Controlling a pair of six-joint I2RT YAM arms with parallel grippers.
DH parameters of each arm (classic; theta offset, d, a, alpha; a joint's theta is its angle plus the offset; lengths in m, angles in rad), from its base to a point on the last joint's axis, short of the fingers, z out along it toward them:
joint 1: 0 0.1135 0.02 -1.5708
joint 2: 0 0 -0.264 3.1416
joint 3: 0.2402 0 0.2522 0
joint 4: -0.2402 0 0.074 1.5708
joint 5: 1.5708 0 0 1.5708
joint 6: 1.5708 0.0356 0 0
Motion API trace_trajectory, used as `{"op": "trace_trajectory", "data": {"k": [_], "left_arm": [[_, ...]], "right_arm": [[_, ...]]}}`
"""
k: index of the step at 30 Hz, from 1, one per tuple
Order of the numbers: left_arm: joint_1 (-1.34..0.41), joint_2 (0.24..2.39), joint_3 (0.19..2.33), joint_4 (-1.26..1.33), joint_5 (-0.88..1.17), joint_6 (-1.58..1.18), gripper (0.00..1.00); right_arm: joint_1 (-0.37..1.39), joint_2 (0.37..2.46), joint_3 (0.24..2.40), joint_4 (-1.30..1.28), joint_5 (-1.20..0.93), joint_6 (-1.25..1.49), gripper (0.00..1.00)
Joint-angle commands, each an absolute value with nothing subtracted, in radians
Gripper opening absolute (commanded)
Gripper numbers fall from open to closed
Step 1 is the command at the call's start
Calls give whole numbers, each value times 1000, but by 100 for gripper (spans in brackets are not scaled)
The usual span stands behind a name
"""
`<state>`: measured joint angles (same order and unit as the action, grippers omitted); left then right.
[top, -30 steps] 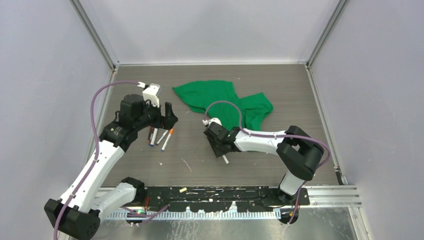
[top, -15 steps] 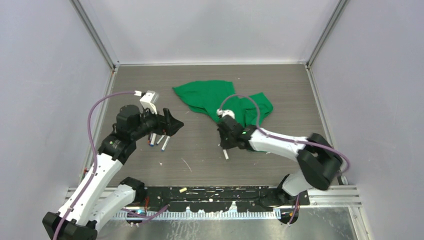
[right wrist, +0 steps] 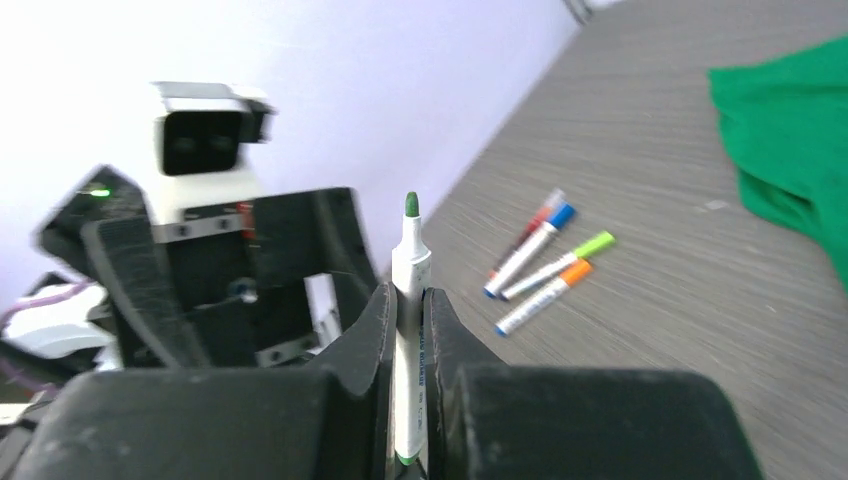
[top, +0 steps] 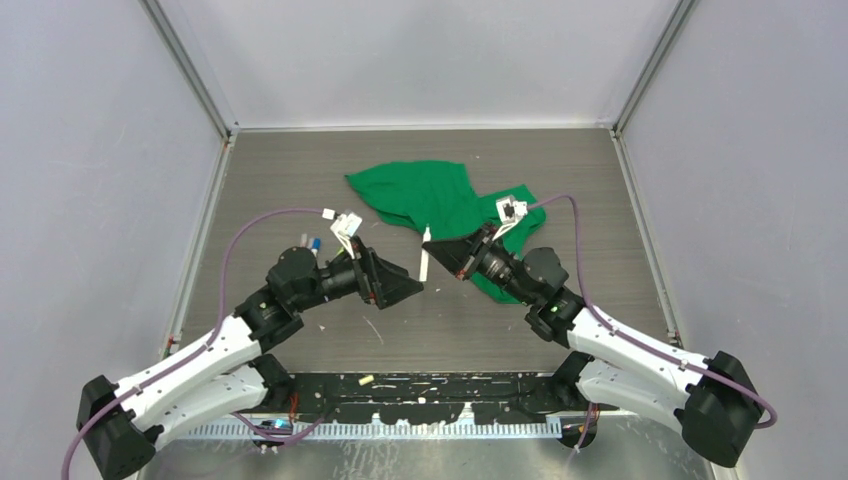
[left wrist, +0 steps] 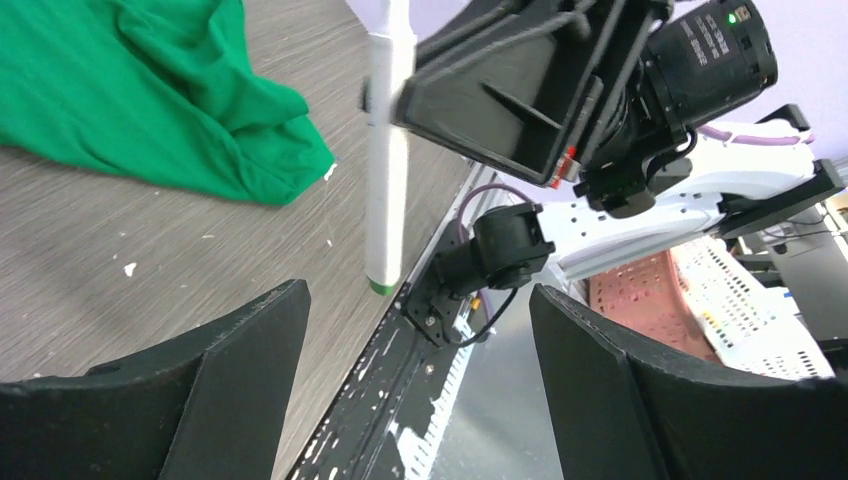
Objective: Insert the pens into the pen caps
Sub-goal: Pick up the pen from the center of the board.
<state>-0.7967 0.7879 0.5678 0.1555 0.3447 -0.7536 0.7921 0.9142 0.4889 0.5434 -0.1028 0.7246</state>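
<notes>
Clamped tight in the right gripper (top: 437,251) (right wrist: 408,300), raised between the two arms: a white pen (top: 424,262) (right wrist: 410,255) (left wrist: 387,150) with a green tip. Facing it, spread wide and gripping nothing, the left gripper (top: 412,288) (left wrist: 418,295). Lying together at the left of the table (top: 290,190), four more pens (right wrist: 545,262) (top: 310,243).

Five pens (right wrist: 410,270) and one green cloth (top: 420,195) are in view.

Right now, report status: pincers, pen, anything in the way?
Right pincer shut on green-tipped pen, held off the table. Left pincer open, empty, facing it. Four more pens lie on the table; green cloth beyond, not between pincers.
</notes>
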Motion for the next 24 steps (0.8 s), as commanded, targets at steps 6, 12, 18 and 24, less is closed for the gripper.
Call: {"op": "trace_trajectory", "data": {"k": [6, 12, 18, 24], "left_arm": [[-803, 836, 635, 301, 352, -800, 79], [-804, 878, 637, 373, 379, -841, 44], [-803, 893, 658, 400, 389, -851, 32], [-803, 895, 657, 412, 376, -860, 26]], "right_arm": [[795, 899, 472, 915, -258, 870, 1], [800, 922, 467, 939, -294, 892, 1], [808, 943, 458, 963, -294, 895, 0], [812, 948, 453, 966, -294, 891, 1]]}}
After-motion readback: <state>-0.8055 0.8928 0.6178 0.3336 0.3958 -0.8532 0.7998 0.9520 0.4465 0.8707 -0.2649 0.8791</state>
